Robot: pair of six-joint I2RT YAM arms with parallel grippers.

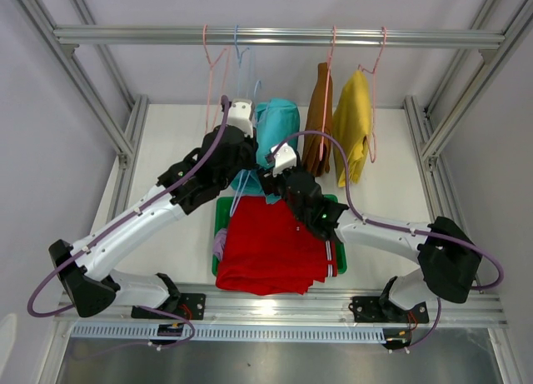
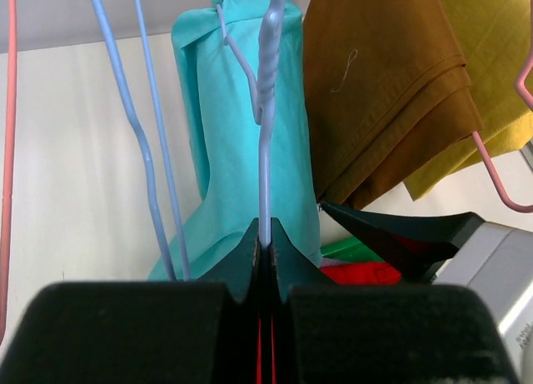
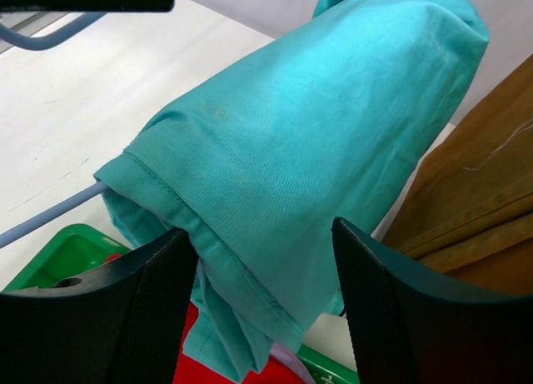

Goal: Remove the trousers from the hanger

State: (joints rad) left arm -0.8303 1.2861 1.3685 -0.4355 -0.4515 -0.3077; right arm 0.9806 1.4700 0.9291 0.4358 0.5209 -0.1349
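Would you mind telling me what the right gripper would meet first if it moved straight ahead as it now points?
Most likely the teal trousers: they hang ahead of the open right gripper, in line with the gap between its fingers, though depth is unclear.

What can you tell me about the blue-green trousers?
The teal trousers are smooth, woven-looking cloth with a stitched hem, folded over a pale blue wire hanger. They hang beside the brown trousers, above the green tray. The left gripper is shut on the hanger's wire; the right gripper is open, one finger either side of the lower cloth.
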